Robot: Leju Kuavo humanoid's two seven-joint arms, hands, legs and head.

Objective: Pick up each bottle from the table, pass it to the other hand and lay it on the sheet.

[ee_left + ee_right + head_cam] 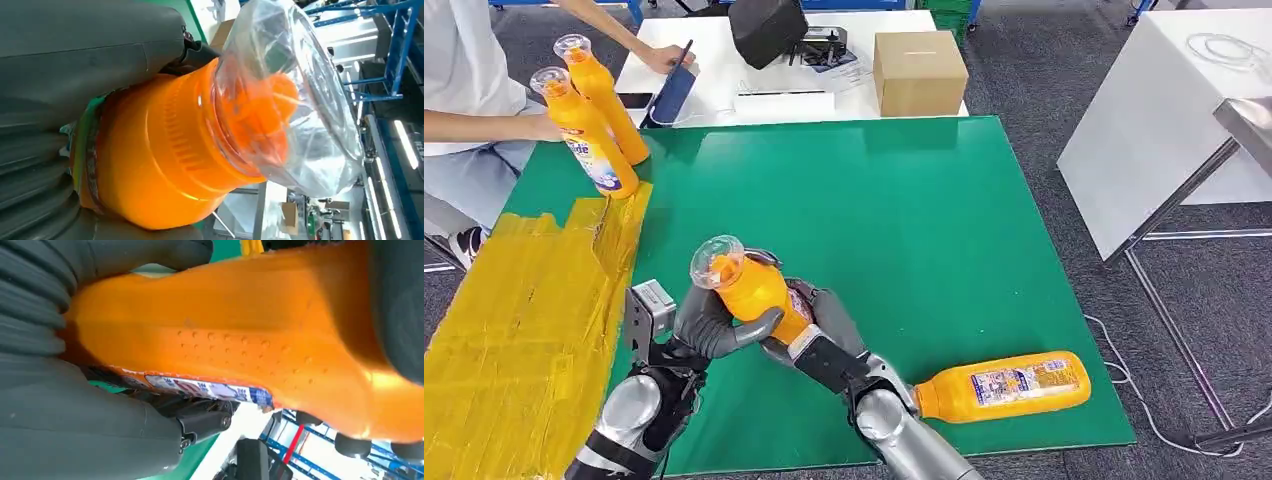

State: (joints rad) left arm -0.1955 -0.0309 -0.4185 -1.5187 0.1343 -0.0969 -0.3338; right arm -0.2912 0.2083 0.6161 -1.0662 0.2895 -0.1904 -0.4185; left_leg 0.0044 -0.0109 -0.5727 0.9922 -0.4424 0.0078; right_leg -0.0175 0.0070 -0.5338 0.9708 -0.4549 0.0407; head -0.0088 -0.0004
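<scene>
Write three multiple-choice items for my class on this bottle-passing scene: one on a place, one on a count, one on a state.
1. Where does the lying bottle rest?
A. on the green mat
B. on the yellow sheet
C. on the cardboard box

2. How many orange bottles are in the head view?
A. two
B. three
C. four

3. How is the raised bottle held?
A. by neither hand
B. by both the left hand and the right hand
C. by a person

Key: 1 A, it lies on the mat's near right corner. 2 C, one raised, one lying, two standing bottles at the far left. 3 B, both hands wrap it.

lab or workshop: blue racks [395, 45], white worktables [1154, 110]
</scene>
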